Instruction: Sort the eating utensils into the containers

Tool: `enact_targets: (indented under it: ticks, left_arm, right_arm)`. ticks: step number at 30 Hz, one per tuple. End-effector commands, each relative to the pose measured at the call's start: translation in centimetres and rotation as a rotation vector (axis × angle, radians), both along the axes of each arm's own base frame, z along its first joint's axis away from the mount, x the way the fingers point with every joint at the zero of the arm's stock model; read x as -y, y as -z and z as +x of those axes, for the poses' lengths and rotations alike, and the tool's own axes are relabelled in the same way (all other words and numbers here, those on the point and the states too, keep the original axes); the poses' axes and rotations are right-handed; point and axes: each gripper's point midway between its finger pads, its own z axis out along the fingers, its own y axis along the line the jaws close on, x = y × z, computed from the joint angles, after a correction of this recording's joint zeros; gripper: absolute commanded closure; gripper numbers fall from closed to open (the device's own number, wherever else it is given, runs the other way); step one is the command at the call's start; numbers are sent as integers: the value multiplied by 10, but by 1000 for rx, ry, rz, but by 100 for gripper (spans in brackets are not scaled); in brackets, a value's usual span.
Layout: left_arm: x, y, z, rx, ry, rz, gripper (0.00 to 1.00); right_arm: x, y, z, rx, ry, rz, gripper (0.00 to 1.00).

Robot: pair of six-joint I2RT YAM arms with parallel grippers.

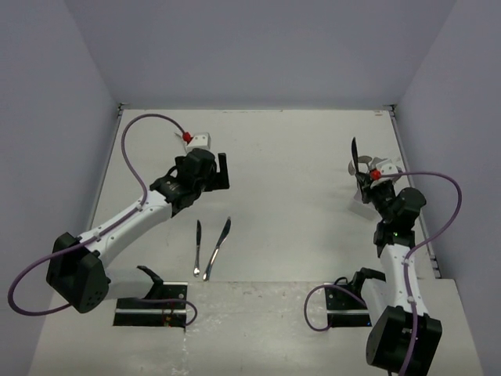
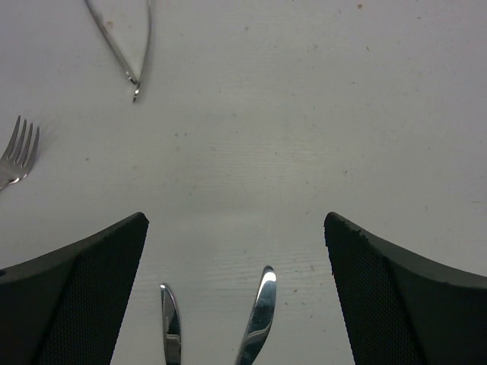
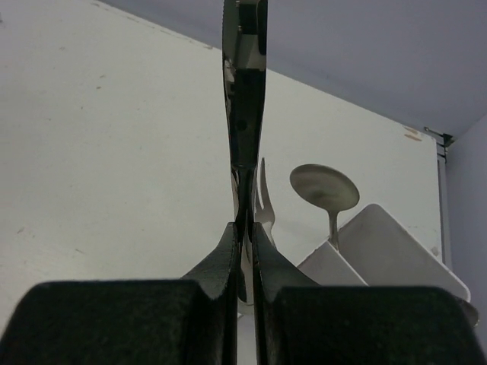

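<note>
**Right hand and held utensil.** The right hand (image 3: 243, 228) was pressed together on a held table knife (image 3: 243, 114), a flat, mirror-bright strip of metal standing upright. Its upper end was cut off by the top edge of the right wrist view. From overhead the right hand (image 1: 358, 168) stood near the right edge of the tabletop (image 1: 297, 157), and the knife read only as a dark sliver.

**Container.** Just behind the held knife stood the container (image 3: 380, 243), a pale white box with thin walls. A container fork (image 3: 264, 199) and a spoon (image 3: 325, 186) rose out of it, their handles hidden by its walls and by the hand. From overhead the box was largely masked by the right arm.

**Left hand and loose utensils.** The left hand (image 2: 236, 220) was spread wide and empty above the tabletop. A shorter knife (image 1: 198, 247) and a longer knife (image 1: 218, 247) lay side by side near the front centre, apart from each other. In the left wrist view only their shiny tips showed at the lower edge. A loose fork (image 2: 19, 156) was cropped at the left edge. Two slim handles (image 2: 122, 53) met in a V at the top; what kind of utensil they belonged to could not be told.
</note>
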Motion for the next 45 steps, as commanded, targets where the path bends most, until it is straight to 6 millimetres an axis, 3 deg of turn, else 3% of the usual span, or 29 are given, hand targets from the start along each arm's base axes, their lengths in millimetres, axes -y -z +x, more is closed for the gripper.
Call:
enact_targets:
  ticks: [1, 10, 18, 26, 28, 34, 36, 39, 41, 42, 43, 44, 45]
  left_arm:
    - [12, -32, 25, 99, 33, -13, 0]
    - [28, -57, 68, 168, 76, -11, 0]
    - [31, -58, 99, 154, 86, -28, 0]
    - [34, -90, 105, 245, 115, -55, 0]
    - [29, -93, 106, 258, 98, -44, 0]
    - [26, -97, 105, 261, 96, -44, 0]
    - [26, -97, 104, 262, 95, -47, 0]
    - [19, -99, 101, 263, 70, -33, 0]
    - [15, -99, 100, 261, 57, -30, 0]
    - [15, -100, 98, 262, 56, -33, 0]
    - [14, -97, 95, 251, 52, -32, 0]
    - [12, -97, 94, 248, 35, -43, 0]
    - [10, -95, 90, 239, 31, -44, 0]
  right_arm:
    - [-6, 5, -2, 38, -70, -73, 100]
    - [16, 32, -3, -19, 34, -88, 100]
    - [46, 41, -3, -40, 147, -74, 100]
    - [44, 40, -4, -28, 140, -71, 90]
    - [46, 34, -6, -11, 155, -76, 80]
    - [48, 32, -7, -4, 173, -71, 67]
    - [48, 28, -6, -3, 170, -69, 66]
    - [48, 7, -9, 52, 184, -76, 63]
    - [45, -22, -14, 123, 192, -73, 52]
    - [45, -31, -16, 135, 201, -56, 41]
    - [44, -56, -19, 177, 209, -33, 29]
    - [39, -57, -20, 151, 192, -4, 8]
    - [34, -67, -20, 148, 164, 19, 1]
